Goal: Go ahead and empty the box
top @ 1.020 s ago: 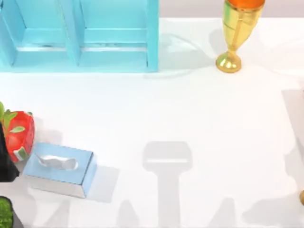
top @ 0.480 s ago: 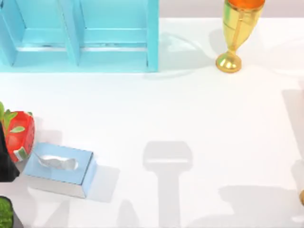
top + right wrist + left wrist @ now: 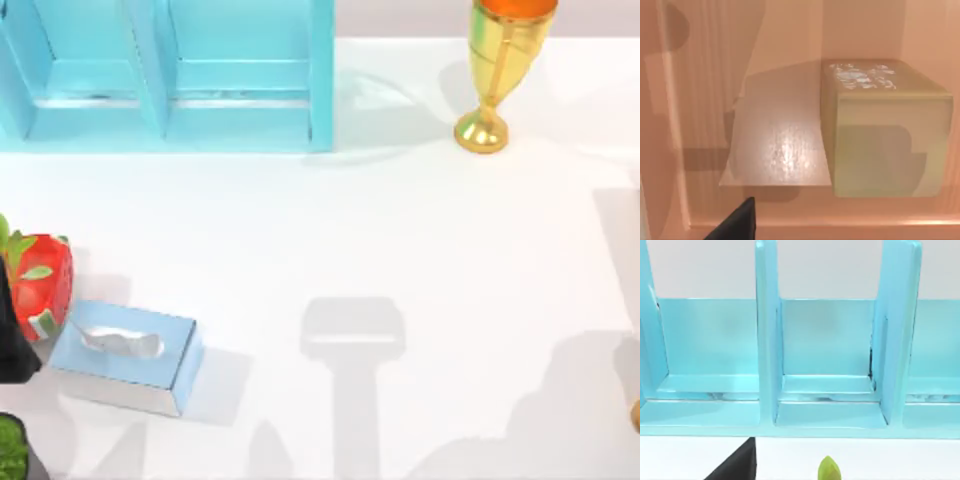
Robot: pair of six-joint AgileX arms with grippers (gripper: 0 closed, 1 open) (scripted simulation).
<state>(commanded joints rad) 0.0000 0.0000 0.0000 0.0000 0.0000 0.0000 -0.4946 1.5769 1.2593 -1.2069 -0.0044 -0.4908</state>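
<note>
The right wrist view looks into a box [image 3: 790,30] with orange-pink walls. Inside it lies a flat brown board [image 3: 777,150], and beside the board stands an olive block [image 3: 885,135] with a speckled top. A black part of my right gripper [image 3: 737,222] shows at the edge of that view, apart from both. In the top view, the black of my left arm [image 3: 12,340] sits at the table's left edge, beside a red watermelon slice. A black part of my left gripper [image 3: 737,465] shows in the left wrist view, facing the blue shelf [image 3: 830,365].
A light blue tissue box [image 3: 125,355] lies at the front left, next to the watermelon slice. The blue shelf unit [image 3: 170,80] stands at the back left and a gold trophy [image 3: 490,70] at the back right. A green plant [image 3: 10,450] sits at the front left corner.
The arm shadow at the table's front right has spread leftward and grown taller. Nothing on the table has moved.
</note>
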